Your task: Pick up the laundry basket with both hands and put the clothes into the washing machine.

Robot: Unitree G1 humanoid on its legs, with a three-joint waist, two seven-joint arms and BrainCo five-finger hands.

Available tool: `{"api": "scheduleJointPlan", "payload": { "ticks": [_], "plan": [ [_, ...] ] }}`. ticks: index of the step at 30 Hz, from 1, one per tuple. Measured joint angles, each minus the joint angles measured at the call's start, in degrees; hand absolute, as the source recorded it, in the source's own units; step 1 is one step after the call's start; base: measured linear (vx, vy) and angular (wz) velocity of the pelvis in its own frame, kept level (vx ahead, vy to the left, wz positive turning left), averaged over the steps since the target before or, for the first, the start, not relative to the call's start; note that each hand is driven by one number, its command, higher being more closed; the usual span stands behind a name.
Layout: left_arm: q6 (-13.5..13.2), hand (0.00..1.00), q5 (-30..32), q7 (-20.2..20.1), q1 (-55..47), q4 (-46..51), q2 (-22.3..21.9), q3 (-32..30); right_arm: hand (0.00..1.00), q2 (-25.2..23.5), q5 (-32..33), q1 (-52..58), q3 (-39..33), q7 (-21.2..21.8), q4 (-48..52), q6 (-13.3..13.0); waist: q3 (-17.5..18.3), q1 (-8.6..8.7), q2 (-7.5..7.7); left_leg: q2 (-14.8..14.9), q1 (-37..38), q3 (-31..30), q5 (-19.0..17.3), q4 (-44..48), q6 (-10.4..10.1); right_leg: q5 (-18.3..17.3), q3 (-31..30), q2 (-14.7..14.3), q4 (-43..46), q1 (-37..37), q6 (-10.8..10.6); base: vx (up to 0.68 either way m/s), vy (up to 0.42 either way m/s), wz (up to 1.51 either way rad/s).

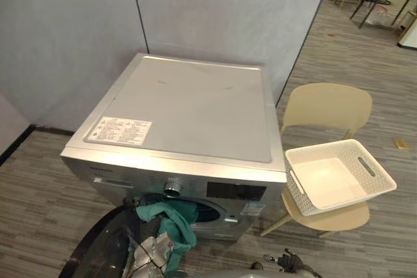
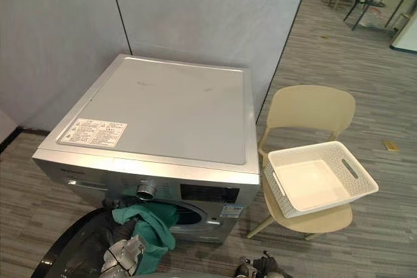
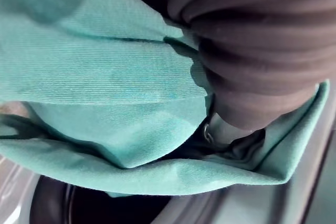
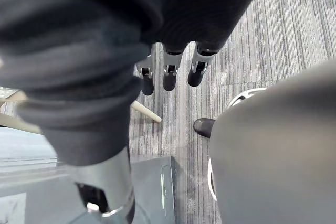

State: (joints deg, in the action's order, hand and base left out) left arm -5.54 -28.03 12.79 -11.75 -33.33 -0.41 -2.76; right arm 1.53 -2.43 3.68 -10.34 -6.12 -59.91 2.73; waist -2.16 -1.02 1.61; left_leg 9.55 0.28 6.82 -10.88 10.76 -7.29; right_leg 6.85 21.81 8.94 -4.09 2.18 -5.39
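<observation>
While the teal garment point(image 1: 171, 221) hangs at the lower left of the left eye view, bunched on the left part of the rim of the drum opening point(image 1: 210, 211) with its tail falling down outside, the washing machine point(image 1: 189, 105) has not fully taken it in. The cloth's long axis runs roughly up and down the frame, from the rim to the left hand point(image 3: 252, 61) just beneath it. In the left wrist view the cloth wraps round the front of that hand and partly hides its fingers, so I cannot tell whether they clasp the fabric or merely carry it. The dark mouth of the drum lies up and to the right of the hand, with the open door point(image 1: 98, 252) at the lower left, so the coming push probably has to go up and rightward, into the opening. The left hand is plainly the nearer one. The right hand point(image 4: 169, 72) hangs over the floor, fingers straight and holding nothing. The white laundry basket point(image 1: 296, 193) sits empty on a beige chair point(image 1: 326, 105) at the right, just beside the machine.
</observation>
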Motion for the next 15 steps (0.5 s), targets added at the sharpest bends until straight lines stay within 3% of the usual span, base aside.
{"api": "scheduleJointPlan", "payload": {
  "ticks": [2, 3, 8, 9, 12, 15],
  "plan": [
    [-0.02, 1.0, -0.44, -0.07, 0.06, -0.44, -0.29, 0.17, 0.0, 0.16, -0.13, 0.16, 0.02, -0.03, -0.01, -0.03, -0.2, -0.02, 0.07, 0.51, -0.54, -0.57, 0.35, 0.71, 0.22, -0.02, 0.29, -0.52, 0.45, -0.46, -0.3, 0.13, -0.01, 0.09],
    [-0.03, 1.0, -1.24, -0.1, 1.39, -0.36, -0.53, 0.48, 0.0, 0.19, -0.43, -1.18, 0.15, -0.18, -0.04, -0.09, -0.9, 0.05, -0.65, 0.65, -3.82, -1.95, 0.37, 4.16, 0.24, -0.49, 0.67, -0.19, 2.98, -3.2, 0.04, 0.05, 0.033, 0.0],
    [-1.4, 1.0, -4.85, 0.58, 9.77, 4.97, -0.31, 1.17, 0.0, 0.33, -0.34, -7.39, 3.98, -1.49, 1.71, -0.01, -11.22, 0.05, 1.61, 0.56, -17.56, -4.77, -0.78, 19.67, 0.92, -7.92, 1.18, 4.26, 22.36, -16.46, 0.89, -0.1, 0.028, 0.17],
    [-2.15, 1.0, -5.51, 1.39, 11.59, 7.44, -0.36, 1.2, 0.0, 0.05, -0.23, -8.13, 4.79, -1.66, 4.22, -0.03, -12.86, 0.0, 2.29, 0.97, -22.15, -5.2, -2.31, 24.04, 1.09, -10.27, 1.24, 5.27, 27.85, -20.87, 1.05, -0.18, 0.014, 0.23],
    [-3.99, 1.0, -7.12, 3.46, 16.42, 13.41, -1.25, 2.74, 0.0, -0.14, 1.41, -10.5, 8.82, -3.38, 11.42, -0.17, -15.96, -0.31, 2.63, 2.48, -32.6, -5.27, -8.17, 33.19, 1.91, -15.19, 0.48, 7.45, 40.52, -32.0, 1.23, -0.24, 0.049, 0.09],
    [-5.2, 1.0, -7.45, 6.47, 22.95, 15.97, -3.53, 3.37, 0.0, -0.61, 2.44, -12.62, 12.31, -5.45, 17.74, -1.02, -18.32, -1.07, 3.01, 2.31, -42.5, -5.73, -11.84, 42.82, 2.77, -19.35, -2.03, 10.85, 52.48, -42.9, 1.59, -0.22, 0.021, 0.11]
  ]
}}
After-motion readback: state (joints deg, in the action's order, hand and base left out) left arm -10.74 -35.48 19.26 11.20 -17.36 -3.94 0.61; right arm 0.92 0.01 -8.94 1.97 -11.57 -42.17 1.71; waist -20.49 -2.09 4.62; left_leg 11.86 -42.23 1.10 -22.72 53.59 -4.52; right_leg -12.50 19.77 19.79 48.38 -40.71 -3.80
